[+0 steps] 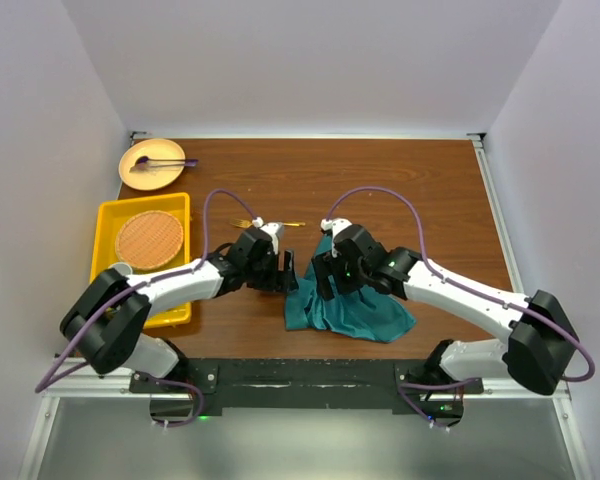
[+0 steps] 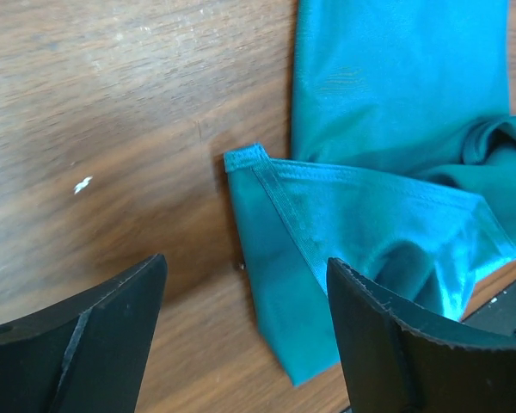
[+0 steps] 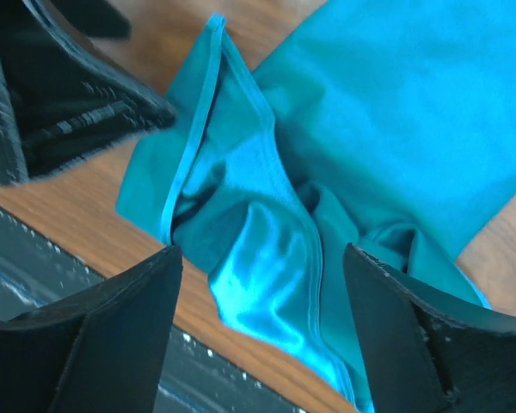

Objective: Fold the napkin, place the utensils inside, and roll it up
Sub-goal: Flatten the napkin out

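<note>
The teal napkin [image 1: 350, 310] lies crumpled on the wooden table near the front edge, folded over itself with a hemmed corner sticking out [image 2: 245, 159]. My left gripper [image 1: 285, 272] is open and empty, its jaws straddling the napkin's left edge [image 2: 292, 301]. My right gripper [image 1: 325, 272] is open and empty just above the bunched folds [image 3: 267, 249]. A thin gold fork [image 1: 270, 224] lies on the table behind the left wrist, partly hidden by it.
A yellow tray [image 1: 108, 215] holding a round woven mat [image 1: 149, 237] sits at the left. A tan plate [image 1: 132, 178] with a purple-ended stick [image 1: 160, 162] stands at the back left. The table's front edge [image 3: 34, 249] runs just below the napkin.
</note>
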